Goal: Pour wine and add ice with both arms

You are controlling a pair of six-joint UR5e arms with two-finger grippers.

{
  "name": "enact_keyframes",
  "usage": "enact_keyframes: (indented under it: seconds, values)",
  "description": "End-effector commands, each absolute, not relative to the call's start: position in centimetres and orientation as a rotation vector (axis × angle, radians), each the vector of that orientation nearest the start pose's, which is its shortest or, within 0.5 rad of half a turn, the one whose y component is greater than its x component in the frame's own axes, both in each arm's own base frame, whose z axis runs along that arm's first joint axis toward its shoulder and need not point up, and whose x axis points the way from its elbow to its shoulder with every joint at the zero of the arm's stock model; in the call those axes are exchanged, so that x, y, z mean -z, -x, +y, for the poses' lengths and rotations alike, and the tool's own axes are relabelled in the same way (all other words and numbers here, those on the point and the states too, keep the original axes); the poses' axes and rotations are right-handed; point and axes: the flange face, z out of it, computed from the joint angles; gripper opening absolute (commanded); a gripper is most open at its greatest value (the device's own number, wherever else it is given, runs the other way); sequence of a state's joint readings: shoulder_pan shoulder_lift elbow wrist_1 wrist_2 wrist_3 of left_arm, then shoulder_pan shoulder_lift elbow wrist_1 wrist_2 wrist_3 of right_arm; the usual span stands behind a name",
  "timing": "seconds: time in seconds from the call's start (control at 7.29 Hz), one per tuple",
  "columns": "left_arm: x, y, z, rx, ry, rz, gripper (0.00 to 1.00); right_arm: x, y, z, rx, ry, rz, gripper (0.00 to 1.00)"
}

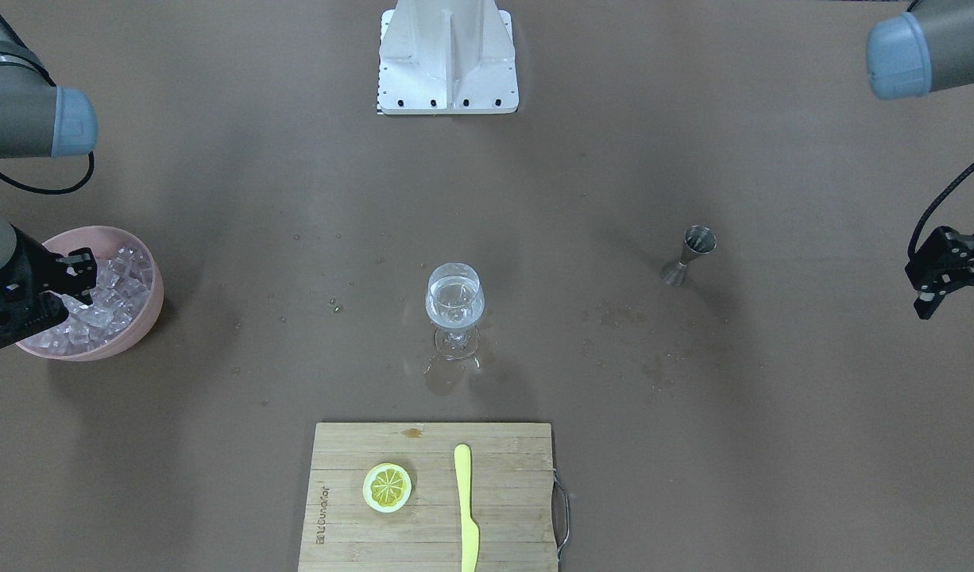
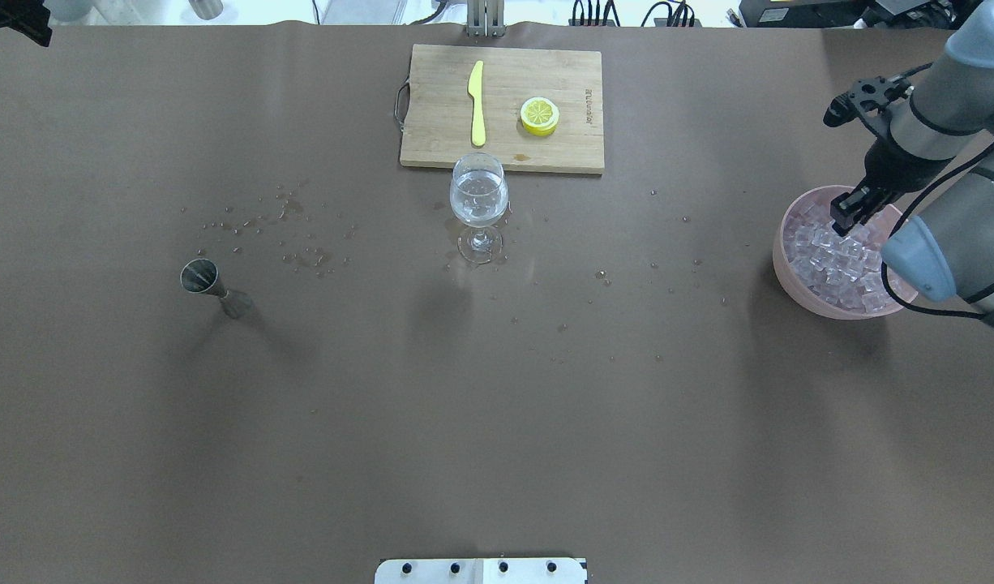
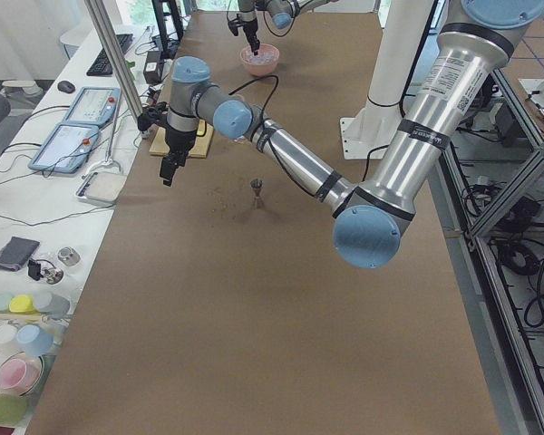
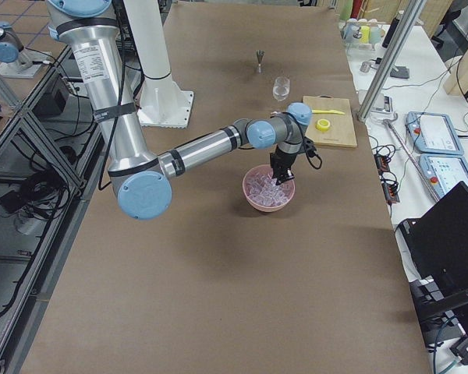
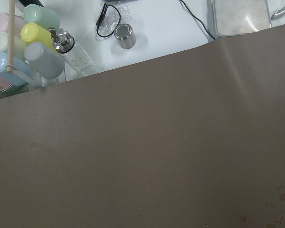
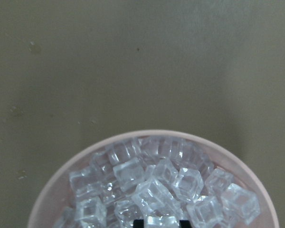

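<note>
The wine glass (image 1: 454,298) stands at mid-table with clear wine in it. The steel jigger (image 1: 689,254) stands upright and alone on the robot's left side (image 2: 209,285). A pink bowl (image 1: 149,310) on the robot's right holds many ice cubes (image 1: 114,294). My right gripper (image 2: 844,217) points down into the bowl. In the right wrist view its fingertips (image 6: 138,222) sit about one cube apart, with an ice cube between them. My left gripper (image 1: 924,306) hangs open and empty above the table's far left edge, away from the jigger.
A wooden cutting board (image 1: 503,508) with a lemon slice (image 1: 387,486) and a yellow knife (image 1: 465,508) lies just beyond the glass. Water drops are scattered around the glass and the jigger. The white base block (image 1: 447,71) is on the robot's side.
</note>
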State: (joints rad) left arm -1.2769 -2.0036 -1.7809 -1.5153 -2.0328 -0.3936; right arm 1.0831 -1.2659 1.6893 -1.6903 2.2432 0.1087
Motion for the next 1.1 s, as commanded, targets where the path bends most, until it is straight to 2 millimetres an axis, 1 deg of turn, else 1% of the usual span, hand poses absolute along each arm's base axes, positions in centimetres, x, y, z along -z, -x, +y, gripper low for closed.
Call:
enact_keyframes:
  seconds: [0.0, 0.14, 0.27, 0.41, 0.55, 0.69, 0.82, 0.96]
  values:
    - [-33.2, -8.7, -61.9, -0.046, -0.388, 0.637, 0.99, -39.6, 19.3, -57.7, 0.427, -0.129, -0.818, 0.00]
    - [-34.6, -7.4, -61.4, -0.051, -0.360, 0.642, 0.99, -36.9, 19.7, -58.1, 0.388, -0.128, -0.870, 0.00]
    - [-36.7, -6.8, -62.2, -0.131, -0.344, 0.605, 0.99, -33.6, 20.1, -58.2, 0.321, -0.130, -0.909, 0.00]
    - [-39.0, -5.5, -63.3, -0.165, -0.320, 0.584, 0.98, -31.0, 20.3, -57.7, 0.263, -0.136, -0.933, 0.00]
    - [-41.8, -4.1, -64.1, -0.184, -0.289, 0.570, 0.99, -28.6, 21.0, -57.1, 0.229, -0.139, -0.955, 0.00]
    - [-45.1, -3.4, -65.2, -0.176, -0.234, 0.559, 0.99, -25.0, 22.2, -56.8, 0.175, -0.145, -0.993, 0.00]
    - [-47.2, -2.0, -65.5, -0.174, -0.207, 0.552, 0.99, -21.9, 24.4, -56.1, 0.107, -0.132, -1.040, 0.00]
    - [-49.9, 0.9, -64.6, -0.162, -0.170, 0.652, 0.99, -19.4, 27.0, -55.2, 0.053, -0.129, -1.090, 0.00]
